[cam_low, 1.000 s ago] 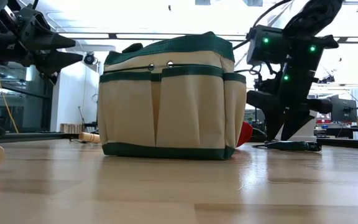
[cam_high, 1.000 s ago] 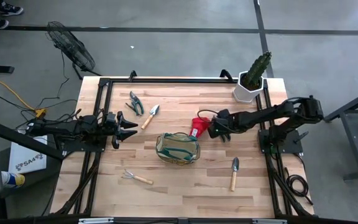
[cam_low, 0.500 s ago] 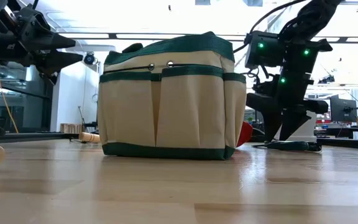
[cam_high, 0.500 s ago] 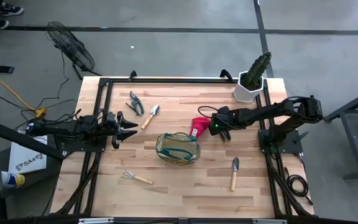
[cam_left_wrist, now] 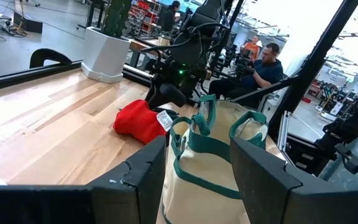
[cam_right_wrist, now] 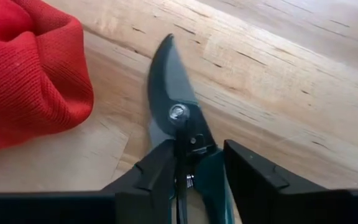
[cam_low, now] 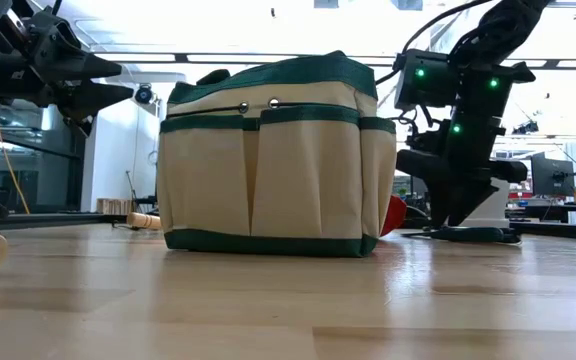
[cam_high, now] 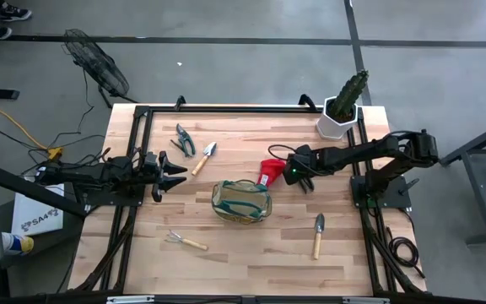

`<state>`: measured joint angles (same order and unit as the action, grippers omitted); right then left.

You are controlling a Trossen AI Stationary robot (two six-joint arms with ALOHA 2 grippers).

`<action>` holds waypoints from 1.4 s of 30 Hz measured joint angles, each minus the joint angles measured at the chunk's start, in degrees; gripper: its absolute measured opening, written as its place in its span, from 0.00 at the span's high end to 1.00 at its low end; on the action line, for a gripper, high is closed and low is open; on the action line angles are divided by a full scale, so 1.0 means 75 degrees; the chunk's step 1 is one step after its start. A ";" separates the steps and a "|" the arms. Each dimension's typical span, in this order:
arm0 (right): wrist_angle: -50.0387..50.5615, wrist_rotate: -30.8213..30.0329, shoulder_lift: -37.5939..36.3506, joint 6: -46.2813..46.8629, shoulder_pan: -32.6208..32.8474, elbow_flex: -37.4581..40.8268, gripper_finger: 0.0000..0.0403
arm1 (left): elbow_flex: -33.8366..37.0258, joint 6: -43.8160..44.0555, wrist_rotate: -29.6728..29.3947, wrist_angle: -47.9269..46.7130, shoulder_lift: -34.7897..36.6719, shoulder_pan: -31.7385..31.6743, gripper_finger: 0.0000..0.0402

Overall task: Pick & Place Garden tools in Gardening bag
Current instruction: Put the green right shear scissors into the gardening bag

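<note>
The right gripper (cam_right_wrist: 188, 177) has dropped onto the shears (cam_right_wrist: 179, 134) beside the red glove (cam_right_wrist: 23, 68), fingers straddling but seemingly not yet clamped, near the bag (cam_high: 241, 201); the left gripper (cam_high: 175, 173) waits, spread.

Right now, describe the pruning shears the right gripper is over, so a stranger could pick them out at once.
Start at the tan fabric gardening bag with green trim in the table's middle, then go to the red glove-like piece beside it. The dark-handled pruning shears lie flat on the wood next to that red piece, straddled by the right gripper. The other shears lie across the table by a wooden-handled trowel.
</note>
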<state>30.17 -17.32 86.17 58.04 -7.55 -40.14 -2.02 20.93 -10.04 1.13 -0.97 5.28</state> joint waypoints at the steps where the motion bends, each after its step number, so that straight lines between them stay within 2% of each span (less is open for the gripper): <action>1: -0.0004 0.0036 0.0000 -0.0034 0.0001 0.0000 0.73 | 0.0000 0.0000 0.0000 0.0000 0.0000 0.0000 0.57; 6: -0.0032 0.0157 -0.0003 -0.0203 0.0003 -0.0003 0.80 | 0.0001 -0.0001 0.0000 -0.0001 -0.0001 -0.0002 0.57; 17: -0.0044 0.0485 -0.0006 -0.0380 0.0000 -0.0012 0.83 | 0.0002 0.0000 0.0000 -0.0002 0.0000 0.0000 0.57; 27: -0.0023 0.0546 -0.0015 -0.0376 0.0000 -0.0012 0.97 | 0.0000 -0.0003 0.0000 -0.0001 -0.0002 -0.0001 0.57; 35: -0.0030 0.0695 -0.0058 -0.0331 0.0000 -0.0012 0.98 | 0.0002 0.0000 0.0000 -0.0003 -0.0002 -0.0001 0.57; 39: 0.0009 0.1134 -0.0348 -0.0198 0.0009 0.0026 0.99 | 0.0000 0.0000 0.0000 0.0000 0.0000 -0.0003 0.57; 42: 0.0050 0.1161 -0.0720 -0.0111 0.0015 0.0030 0.99 | 0.0000 0.0000 0.0000 -0.0001 0.0000 0.0000 0.57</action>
<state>30.55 -8.61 80.77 57.21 -7.44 -39.91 -2.02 20.93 -10.04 1.12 -0.97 5.28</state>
